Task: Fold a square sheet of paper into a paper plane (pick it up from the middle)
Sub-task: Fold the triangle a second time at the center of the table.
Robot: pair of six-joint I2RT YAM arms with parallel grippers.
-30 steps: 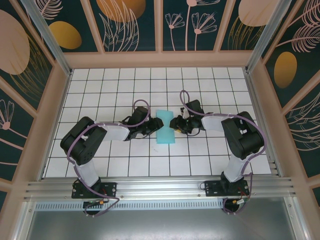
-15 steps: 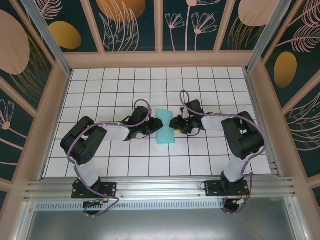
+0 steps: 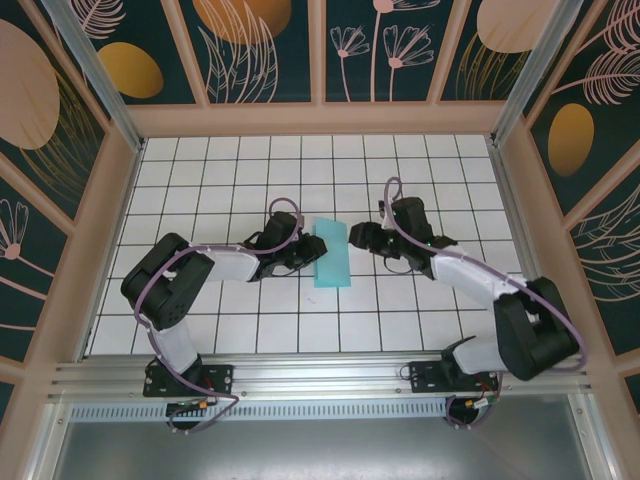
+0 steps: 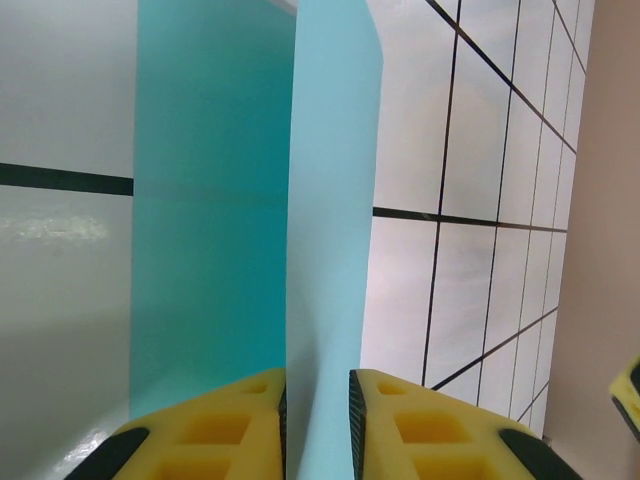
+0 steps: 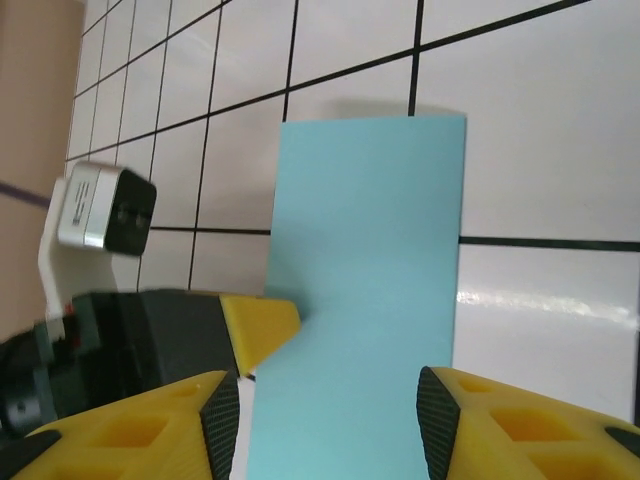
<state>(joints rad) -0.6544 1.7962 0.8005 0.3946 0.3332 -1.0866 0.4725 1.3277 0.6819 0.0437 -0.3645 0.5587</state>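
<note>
Top view: the thin turquoise-blue paper sheet [image 3: 333, 255], folded to a narrow rectangle, lies mid-way on the white tiled desk [image 3: 400, 310], with the left claw [image 3: 308, 251] at its left long edge and the right claw [image 3: 353, 237] just beside its far right corner. Grip isn't readable from up there. Left wrist view fills that in: one layer of the sheet [image 4: 335, 200] stands up off the flat layer and runs straight into the narrow gap of the left claw [image 4: 317, 390], whose yellow pads are closed down to a slit on it (looks pinched). Right wrist view: right claw [image 5: 328, 405] is spread wide, holding nothing, with the flat sheet [image 5: 365, 280] lying ahead between its two fingers. The left claw's yellow fingertip [image 5: 262, 328] touches the sheet's left edge.
</note>
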